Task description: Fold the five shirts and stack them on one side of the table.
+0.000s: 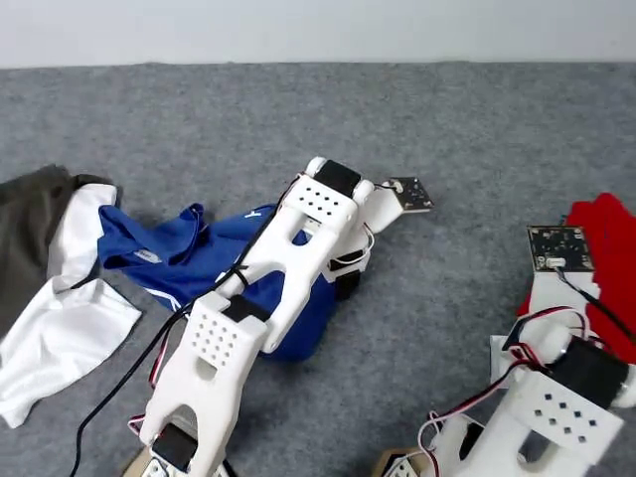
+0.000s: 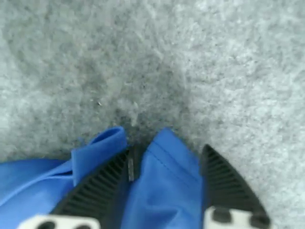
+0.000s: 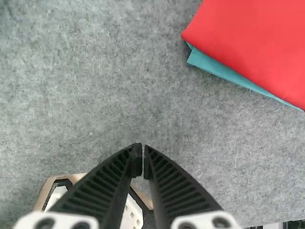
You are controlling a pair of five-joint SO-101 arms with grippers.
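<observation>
Two shirts look done: red shirt lies folded on top of teal shirt, stacked at the right side of the grey table. Three to go, by our count: blue shirt crumpled approx mid-table, white shirt just left of it & touching, dark shirt at far left, touching the white.

Step in hand, we judge: the blue shirt, getting a hold before spreading it flat. Left gripper is down at that shirt's right-hand edge, jaws apart w/ a ridge of blue cloth standing btwn them; more blue lies outside one finger. Not pinched, as far as we see. Next move calls for closing on that ridge, then lifting & drawing it out over bare table so the shirt opens w/o dragging the white one along.

Right gripper hangs over bare table, jaws pressed together, holding nothing; red/teal stack near it, not touching. Well apart from the blue shirt.
</observation>
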